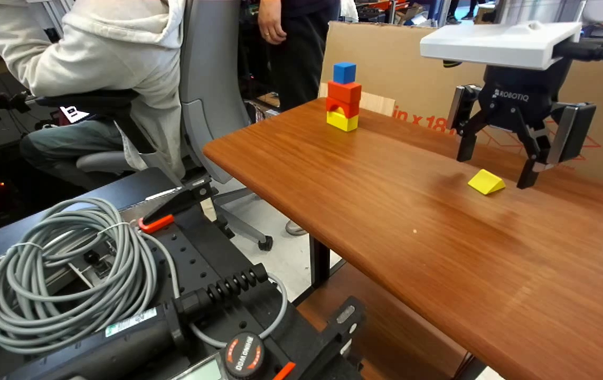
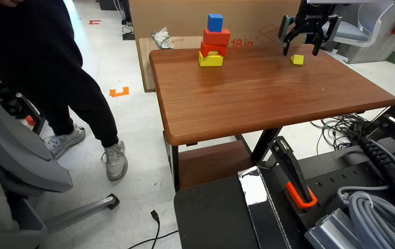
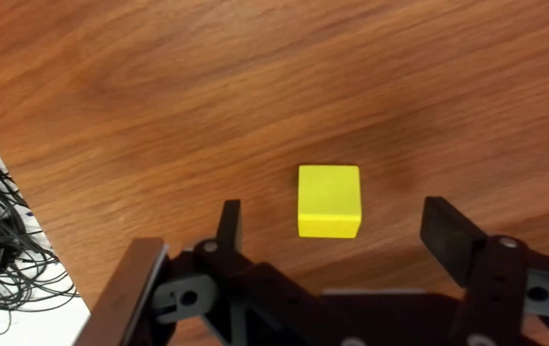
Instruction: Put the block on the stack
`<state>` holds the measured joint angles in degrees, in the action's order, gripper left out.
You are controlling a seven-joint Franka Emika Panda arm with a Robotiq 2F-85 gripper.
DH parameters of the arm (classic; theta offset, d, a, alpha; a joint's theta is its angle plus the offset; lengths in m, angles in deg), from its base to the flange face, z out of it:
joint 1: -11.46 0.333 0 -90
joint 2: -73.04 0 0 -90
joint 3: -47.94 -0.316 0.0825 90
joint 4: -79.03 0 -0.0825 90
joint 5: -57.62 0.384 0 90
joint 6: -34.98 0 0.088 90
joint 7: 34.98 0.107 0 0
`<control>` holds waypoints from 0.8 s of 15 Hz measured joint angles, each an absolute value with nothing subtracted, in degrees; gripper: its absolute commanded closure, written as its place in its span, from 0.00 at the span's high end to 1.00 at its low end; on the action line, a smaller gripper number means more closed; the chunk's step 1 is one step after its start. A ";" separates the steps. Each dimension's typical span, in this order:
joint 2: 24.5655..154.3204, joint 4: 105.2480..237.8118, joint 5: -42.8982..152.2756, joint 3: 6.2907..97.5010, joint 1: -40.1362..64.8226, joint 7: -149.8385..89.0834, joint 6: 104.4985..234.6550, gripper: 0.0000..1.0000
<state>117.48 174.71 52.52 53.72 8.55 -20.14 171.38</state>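
The bright yellow block [image 1: 486, 182] lies alone on the wooden table, with a sloping face in an exterior view. It also shows in an exterior view [image 2: 297, 60] and in the wrist view [image 3: 330, 199]. The stack [image 1: 344, 94] stands upright near the far table corner: yellow base, red arch, red block, blue cube on top. It shows in an exterior view [image 2: 215, 37] too, but not in the wrist view. My gripper [image 1: 497, 168] is open and empty above the block, apart from it. In the wrist view the block lies between the fingertips, nearer the left finger.
The brown table [image 1: 386, 211] has rounded edges. A large cardboard box [image 1: 386, 68] stands upright behind it. A person stands near the stack's end of the table, and another sits in a grey chair [image 1: 212, 79]. A black cart with coiled cable [image 1: 69, 274] stands beside the table.
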 measured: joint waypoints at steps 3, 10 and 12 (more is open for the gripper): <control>118.36 173.87 52.52 53.72 8.55 -20.15 171.08 0.50; 118.77 173.22 52.52 53.72 8.57 -20.24 171.07 0.08; 118.21 173.48 52.73 53.53 8.48 -22.02 171.09 0.08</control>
<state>118.21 173.48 52.73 53.53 8.48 -22.02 171.09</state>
